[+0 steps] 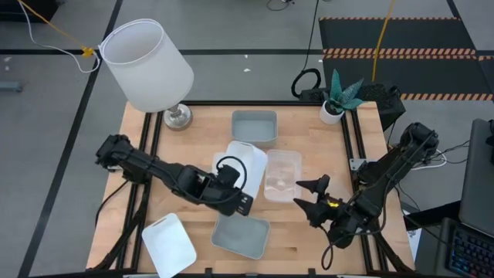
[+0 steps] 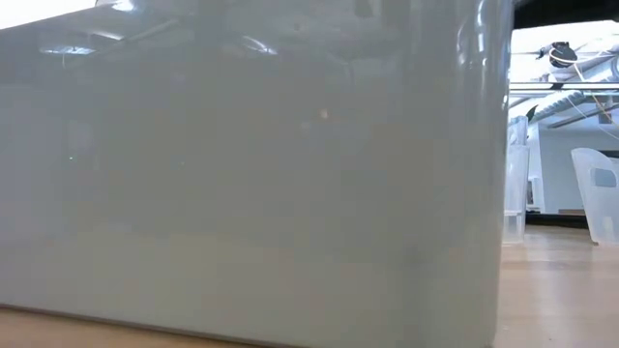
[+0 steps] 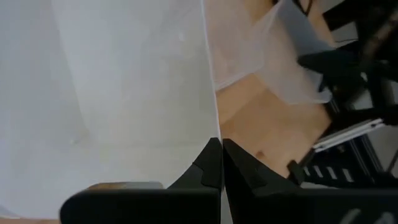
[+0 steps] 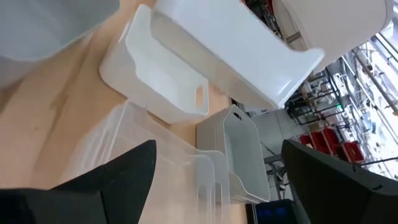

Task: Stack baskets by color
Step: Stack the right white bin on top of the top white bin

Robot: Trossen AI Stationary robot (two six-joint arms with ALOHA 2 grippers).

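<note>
My left gripper [image 1: 241,202] is clamped on the rim of the tilted white basket [image 1: 251,166] at table centre. I lower it squarely, probably onto the white basket beneath. My right gripper [image 1: 311,198] waits, spread wide, at four o'clock.

Two grey-blue baskets [image 1: 255,127] [image 1: 241,235] sit at the table's [image 1: 320,150] far and near edges. There are three white baskets: one [image 1: 170,245] at the near-left corner and two [image 1: 248,164] [image 4: 158,81] mid-table. The clear baskets [image 1: 282,174] form one nested stack (at least two, exact count unclear). There is one lamp [image 1: 147,63] and one potted plant [image 1: 336,96].
</note>
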